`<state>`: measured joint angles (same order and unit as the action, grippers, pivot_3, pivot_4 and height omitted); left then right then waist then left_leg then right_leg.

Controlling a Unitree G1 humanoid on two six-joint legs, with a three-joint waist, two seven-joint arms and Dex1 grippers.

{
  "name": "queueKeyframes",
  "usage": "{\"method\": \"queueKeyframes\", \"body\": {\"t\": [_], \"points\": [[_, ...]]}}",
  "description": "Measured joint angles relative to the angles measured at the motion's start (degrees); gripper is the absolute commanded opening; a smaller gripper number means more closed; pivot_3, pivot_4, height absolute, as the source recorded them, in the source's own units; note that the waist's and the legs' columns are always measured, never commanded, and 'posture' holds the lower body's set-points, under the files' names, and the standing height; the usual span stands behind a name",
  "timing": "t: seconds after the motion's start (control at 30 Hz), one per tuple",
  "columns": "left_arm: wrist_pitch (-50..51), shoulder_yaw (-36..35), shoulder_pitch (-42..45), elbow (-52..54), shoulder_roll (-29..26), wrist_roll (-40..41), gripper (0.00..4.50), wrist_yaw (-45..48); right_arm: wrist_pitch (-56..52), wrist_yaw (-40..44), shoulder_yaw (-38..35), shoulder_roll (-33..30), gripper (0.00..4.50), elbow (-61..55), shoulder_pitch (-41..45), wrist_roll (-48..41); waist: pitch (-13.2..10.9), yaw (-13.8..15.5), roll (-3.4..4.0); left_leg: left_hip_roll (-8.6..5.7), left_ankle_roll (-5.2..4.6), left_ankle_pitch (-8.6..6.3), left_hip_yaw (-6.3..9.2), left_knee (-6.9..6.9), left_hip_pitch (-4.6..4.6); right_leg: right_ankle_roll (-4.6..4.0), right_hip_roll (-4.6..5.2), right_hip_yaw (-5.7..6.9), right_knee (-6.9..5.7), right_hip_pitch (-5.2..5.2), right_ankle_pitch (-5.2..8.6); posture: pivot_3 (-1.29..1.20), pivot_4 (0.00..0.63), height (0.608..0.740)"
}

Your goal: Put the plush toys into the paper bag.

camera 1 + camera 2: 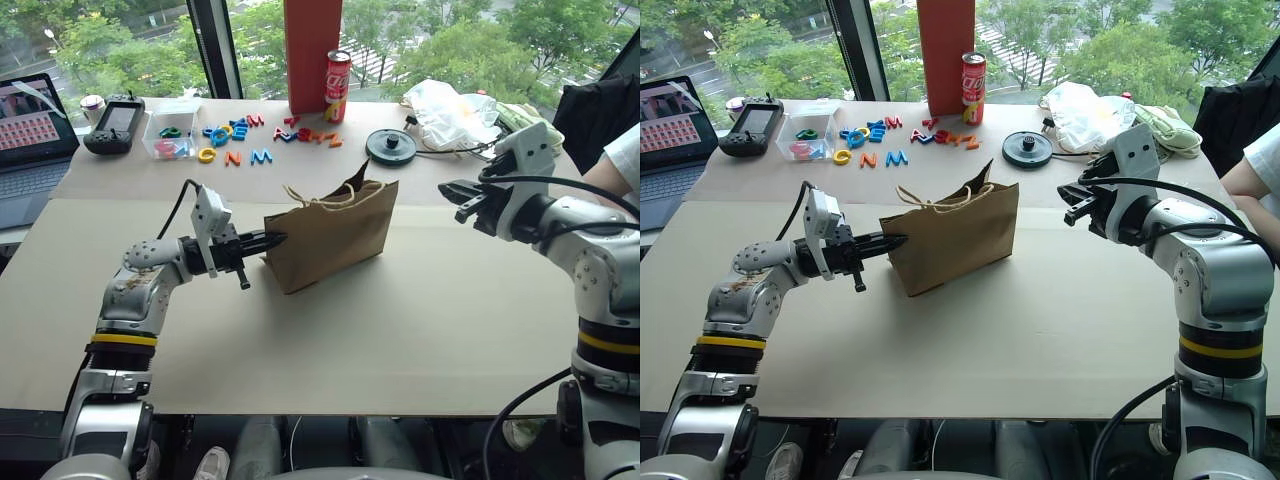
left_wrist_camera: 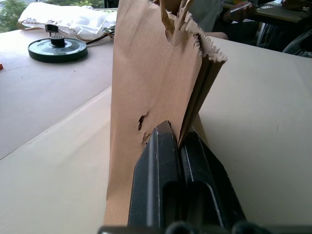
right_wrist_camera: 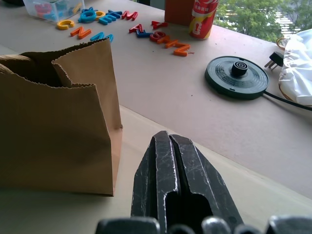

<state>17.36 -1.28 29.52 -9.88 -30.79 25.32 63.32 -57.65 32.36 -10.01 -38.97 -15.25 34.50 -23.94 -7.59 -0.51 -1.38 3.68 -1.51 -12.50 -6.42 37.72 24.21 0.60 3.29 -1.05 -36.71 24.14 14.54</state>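
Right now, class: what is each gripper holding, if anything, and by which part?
The left gripper is shut on the paper bag, pinching its side fold. The right gripper is shut and holds nothing.

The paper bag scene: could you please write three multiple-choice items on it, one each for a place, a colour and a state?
1. Where is the left gripper?
A. At the paper bag's side edge
B. Over the laptop
C. Beside the can

2. What colour is the can?
A. Blue
B. Red
C. Green

3. How is the right gripper?
A. Shut on a toy
B. Open
C. Shut, holding nothing

Answers:
1 A, its fingertips meet the bag's edge in the left wrist view.
2 B, it stands red by the tall red box.
3 C, its fingers lie together, empty, in the air apart from the bag.
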Motion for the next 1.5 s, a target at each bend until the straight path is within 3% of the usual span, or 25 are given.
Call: {"method": "queueKeyframes", "body": {"t": [0.27, 0.5, 0.67, 0.8, 0.97, 1.23, 1.33, 1.5], "points": [[0.36, -0.39, 2.26, 1.62, 1.30, 1.90, 0.08, 0.84, 0.00, 0.39, 0.02, -1.08, 0.00, 0.02, -1.57, 0.00, 0.00, 0.21, 0.00, 0.00, 0.00, 0.00, 0.00, 0.00, 0.04, 0.00, 0.00, -0.01, 0.00, 0.03, 0.00, 0.00, 0.150, 0.739], [6.89, -1.10, 4.57, 9.86, -2.66, 8.34, 0.08, 5.55, 0.00, 2.14, -1.88, -4.74, 0.00, -0.55, -1.74, -1.23, -0.01, 0.03, 0.01, 0.01, 0.00, 0.00, 0.02, 0.00, -0.01, 0.00, -0.01, -0.02, 0.00, 0.00, 0.00, 0.00, 0.150, 0.739], [6.85, 0.78, 2.21, 11.58, -6.11, 8.35, 0.08, 12.20, -0.01, 5.28, -2.53, -9.06, 0.00, -2.18, -4.12, -2.36, -0.01, -0.06, 0.01, 0.01, 0.00, 0.00, -0.01, -0.01, -0.02, 0.00, -0.02, -0.01, 0.02, 0.00, 0.00, 0.00, 0.150, 0.739], [1.39, 3.77, 1.08, 9.05, -7.29, 4.98, 0.08, 17.69, -0.01, 8.07, -2.44, -11.28, 0.00, -2.87, -6.19, -4.18, -0.01, -0.02, 0.01, 0.00, 0.00, 0.00, -0.01, 0.02, -0.03, 0.00, -0.01, -0.04, 0.01, -0.02, 0.00, 0.00, 0.150, 0.739], [-12.99, 6.89, -0.07, -0.60, -7.73, -2.85, 0.08, 22.67, 0.13, 14.91, -1.86, -16.75, 0.00, -6.03, -10.89, -6.65, -0.01, 0.28, 0.02, 0.01, -0.03, -0.02, -0.01, 0.01, -0.01, 0.00, -0.02, -0.03, 0.06, -0.01, 0.01, 0.00, 0.150, 0.739], [-18.46, 6.88, -2.42, -4.10, -7.64, -4.87, 0.08, 23.58, 2.32, 22.52, 0.02, -20.86, 0.00, -10.73, -15.04, -9.04, 0.00, 0.44, 0.02, 0.05, -0.05, -0.03, 0.13, 0.03, -0.06, 0.00, 0.00, -0.06, 0.02, -0.02, 0.01, 0.00, 0.150, 0.739], [-18.20, 6.88, -2.49, -4.17, -7.57, -4.92, 0.82, 23.23, 2.78, 22.96, 0.62, -20.88, 0.00, -11.07, -15.02, -9.14, 0.00, 0.45, 0.02, 0.04, -0.04, -0.03, 0.14, 0.03, -0.07, 0.00, 0.00, -0.08, 0.00, -0.01, 0.01, 0.00, 0.150, 0.739], [-13.57, 6.87, -3.31, -1.69, -8.66, -4.78, 2.53, 22.38, 4.61, 24.15, 1.31, -21.34, 0.00, -10.96, -15.01, -8.87, -0.01, 0.48, 0.02, 0.04, -0.04, -0.03, 0.14, 0.03, -0.05, 0.01, 0.00, -0.08, 0.01, 0.01, 0.01, 0.00, 0.150, 0.739]]}}
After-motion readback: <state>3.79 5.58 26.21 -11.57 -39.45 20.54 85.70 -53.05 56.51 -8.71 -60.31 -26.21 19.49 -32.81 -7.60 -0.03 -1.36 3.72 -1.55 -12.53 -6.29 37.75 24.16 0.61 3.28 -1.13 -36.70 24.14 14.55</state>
